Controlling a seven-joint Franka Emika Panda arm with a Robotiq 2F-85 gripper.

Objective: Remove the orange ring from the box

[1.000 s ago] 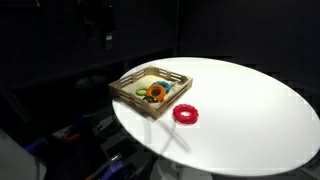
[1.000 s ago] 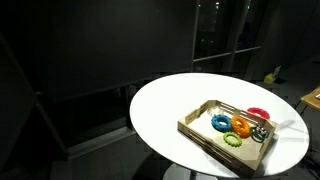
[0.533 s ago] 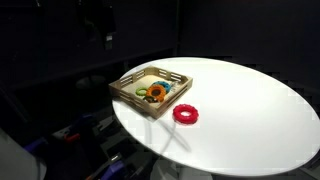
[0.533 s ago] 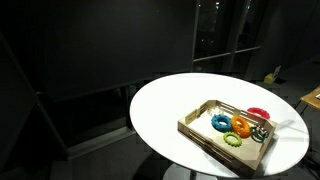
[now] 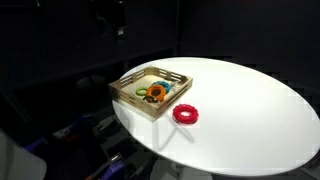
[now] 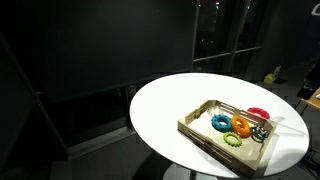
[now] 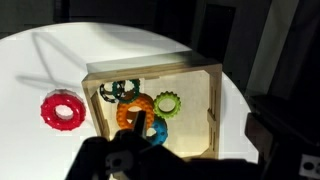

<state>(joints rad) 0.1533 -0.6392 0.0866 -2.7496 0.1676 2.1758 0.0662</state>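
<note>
Orange ring [image 7: 131,114]: small, bright orange, doughnut-shaped. It leans tilted on other rings inside the box [image 7: 150,68], toward the box's lower-left part in wrist view. In an exterior view it [image 6: 240,126] sits about mid-box, w/ a blue ring [image 6: 220,122] just beside it and a green ring [image 6: 233,140] near it. Box = shallow light-wood tray w/ slatted low sides and a pale bottom. Red ring [image 5: 185,114] lies outside the box, near it, flat on the tabletop.

Tabletop [image 5: 240,110]: round, white, brightly lit, and the box stands close to its edge. Room around the box is v. dark. Dark glassy panels show behind the box in an exterior view.

Hand [image 7: 135,150]: dark blurred mass along the bottom of wrist view, in front of the box's near side. One dark tip overlaps the orange ring's lower edge. The fingers are apart, and it touches nothing. A bit of blue by that tip is partly hidden. Arm barely readable vs. the black bkgd in the exterior views.
</note>
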